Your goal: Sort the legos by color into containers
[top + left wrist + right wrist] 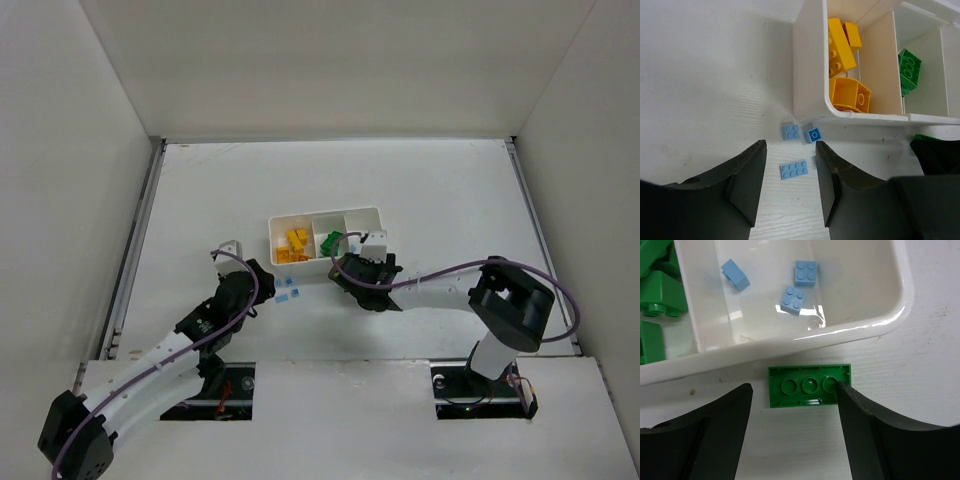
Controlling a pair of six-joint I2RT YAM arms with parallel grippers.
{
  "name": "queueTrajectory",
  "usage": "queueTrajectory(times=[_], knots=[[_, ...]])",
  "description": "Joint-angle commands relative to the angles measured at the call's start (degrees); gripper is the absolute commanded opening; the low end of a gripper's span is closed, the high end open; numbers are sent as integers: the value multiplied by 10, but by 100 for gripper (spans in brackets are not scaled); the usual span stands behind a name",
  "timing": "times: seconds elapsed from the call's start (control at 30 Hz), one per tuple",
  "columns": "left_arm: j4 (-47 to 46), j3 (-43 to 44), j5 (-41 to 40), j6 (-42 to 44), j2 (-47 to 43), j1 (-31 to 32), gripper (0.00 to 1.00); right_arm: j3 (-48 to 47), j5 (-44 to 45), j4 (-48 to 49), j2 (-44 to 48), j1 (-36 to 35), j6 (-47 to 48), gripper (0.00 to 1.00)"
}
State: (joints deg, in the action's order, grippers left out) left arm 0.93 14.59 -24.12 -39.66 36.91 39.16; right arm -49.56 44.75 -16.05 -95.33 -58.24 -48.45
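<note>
The white tray (pixel 272 238) holds yellow-orange legos (pixel 297 246) in its left compartment, green ones (pixel 330 241) in the middle and light blue ones (pixel 793 299) on the right. My left gripper (pixel 790 150) is open over the table just before the tray's left corner (pixel 810 65). A flat light blue plate (pixel 794 169) lies between its fingers, and two small blue legos (pixel 790 131) lie just beyond. My right gripper (pixel 794 387) is open, low over an upside-down green lego (pixel 809 385) that lies on the table against the tray's front wall (pixel 790 347). Its right finger overlaps the brick's end.
The blue legos on the table show in the top view (pixel 288 294) between the two grippers (pixel 350 270). White walls enclose the table on three sides. The right arm's black elbow (pixel 512 300) stands at the right.
</note>
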Motion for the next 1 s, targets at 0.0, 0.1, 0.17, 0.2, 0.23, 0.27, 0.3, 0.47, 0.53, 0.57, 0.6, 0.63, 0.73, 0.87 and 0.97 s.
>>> queueTrajectory(times=[0.0,0.1,0.17,0.2,0.23,0.27,0.3,0.47,0.53,0.57,0.6,0.63,0.73,0.87,0.97], knots=[[5,-5,-18,-34,-7,2,41,-2,29,-20,14,-10,-9,77],[4,-7,-16,-34,-13,0,40,7,24,-15,41,-13,-2,88],[7,-9,-15,-34,-12,1,40,11,24,-13,60,-14,2,91],[7,-11,-15,-34,-11,2,40,16,24,-12,69,-14,3,92],[6,-13,-15,-35,-10,3,40,21,23,-7,75,-14,3,93],[5,-14,-13,-37,-8,3,41,26,21,-1,78,-13,4,93],[6,-14,-12,-38,-6,3,41,32,16,4,79,-8,5,93],[11,-11,-8,-41,-10,9,41,49,-19,36,53,21,13,93],[12,-11,-8,-45,-11,11,41,47,-23,44,42,26,17,91],[13,-11,-8,-47,-7,11,41,45,-25,46,36,29,17,90],[14,-11,-7,-47,0,12,41,42,-28,48,30,33,17,88],[15,-11,-7,-47,5,14,41,41,-33,52,23,37,18,87],[14,-11,-7,-49,11,16,41,44,-50,80,12,48,27,72],[16,-12,-7,-49,5,15,41,63,-63,102,27,50,22,51],[14,-17,-7,-51,4,17,39,78,-56,80,84,30,15,46]])
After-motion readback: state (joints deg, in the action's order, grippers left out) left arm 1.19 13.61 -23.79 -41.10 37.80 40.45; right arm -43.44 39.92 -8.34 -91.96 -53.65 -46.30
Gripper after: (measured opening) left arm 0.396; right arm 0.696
